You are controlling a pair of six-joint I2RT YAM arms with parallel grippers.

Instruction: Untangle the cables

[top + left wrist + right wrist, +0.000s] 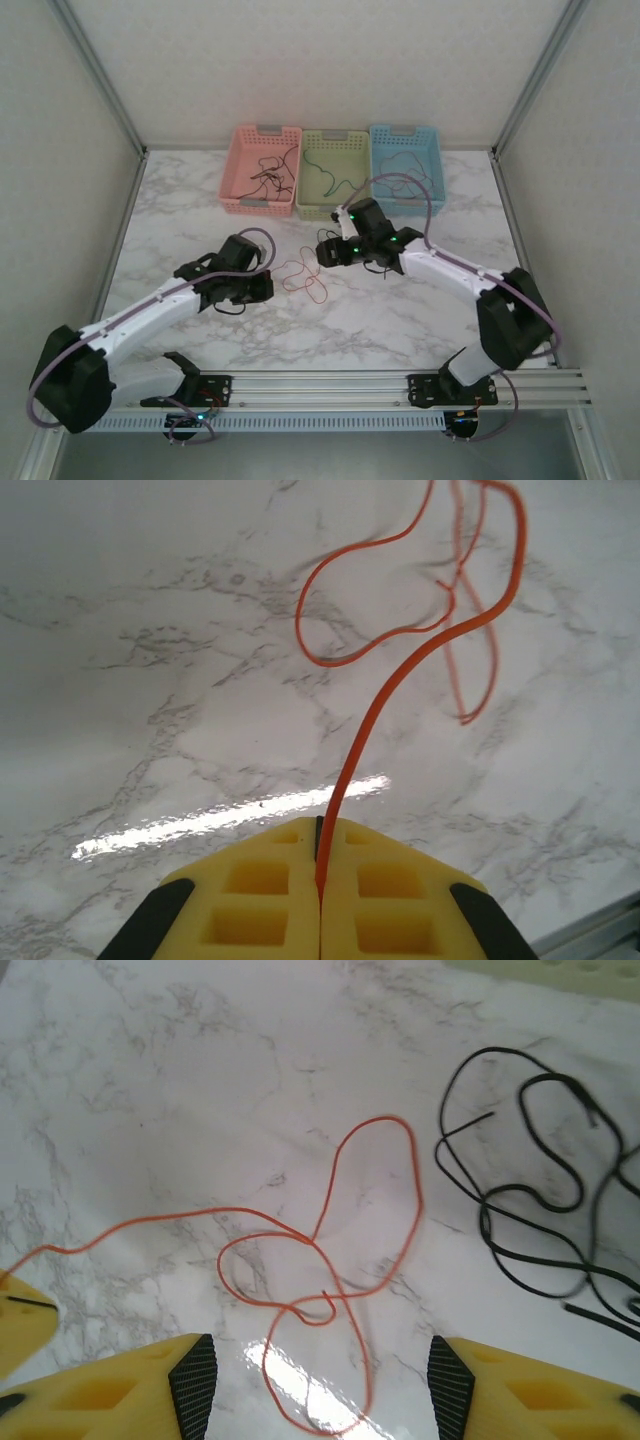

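Broadly, the white marble worktop (200,190) carried everything. Along its far edge stood three baskets side by side and touching: a pink basket (262,205) on the left, a green basket (330,210) in the middle and a blue basket (405,130) on the right, each with thin cables (268,178) lying loose inside.

Near the middle of the worktop, toward its left side, the left gripper (262,287) had its yellow fingers pressed together in the wrist view (320,830), pinching one end of the orange cable (362,730). The right gripper (328,252) hung just in front of the green basket, its jaws standing well apart (320,1370) and holding nothing.

Between the two grippers the orange cable (300,272) lay on the marble in several crossing loops (310,1240), to the left and in front of the right gripper's open fingers. Beside it, toward the green basket, a black cable (441,1130) lay in its own loose coils, apart from the orange one.
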